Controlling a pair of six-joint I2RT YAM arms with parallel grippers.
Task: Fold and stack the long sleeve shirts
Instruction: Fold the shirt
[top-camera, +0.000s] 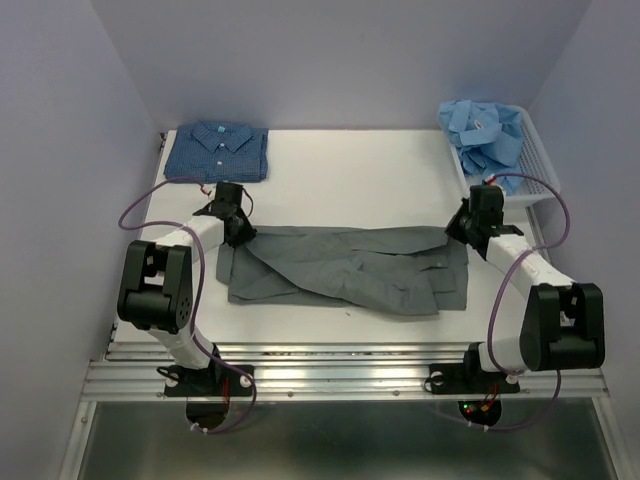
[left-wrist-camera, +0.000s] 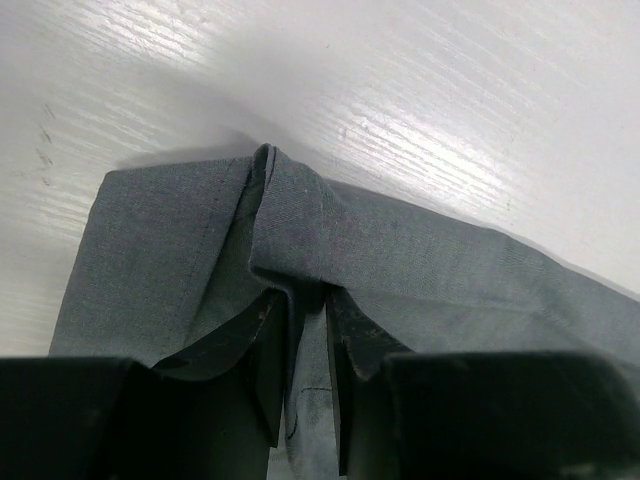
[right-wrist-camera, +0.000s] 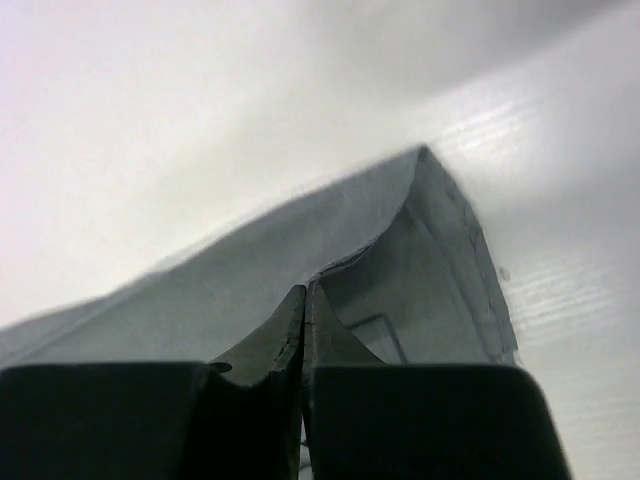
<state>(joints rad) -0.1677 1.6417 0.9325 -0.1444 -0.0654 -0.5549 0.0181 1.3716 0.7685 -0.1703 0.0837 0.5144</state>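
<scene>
The grey shirt (top-camera: 350, 265) lies spread out and wrinkled across the middle of the table. My left gripper (top-camera: 240, 232) is at its far left corner, and in the left wrist view (left-wrist-camera: 307, 300) the jaws pinch a bunched fold of the grey cloth (left-wrist-camera: 400, 260). My right gripper (top-camera: 458, 232) is at the far right corner. In the right wrist view (right-wrist-camera: 305, 292) its jaws are pressed together on the edge of the grey cloth (right-wrist-camera: 250, 290), which is lifted a little. A folded dark blue patterned shirt (top-camera: 217, 150) lies at the back left.
A white slatted basket (top-camera: 532, 172) at the back right holds crumpled light blue shirts (top-camera: 487, 130). The table's metal front rail (top-camera: 340, 375) runs between the arm bases. Walls close in the left, back and right sides.
</scene>
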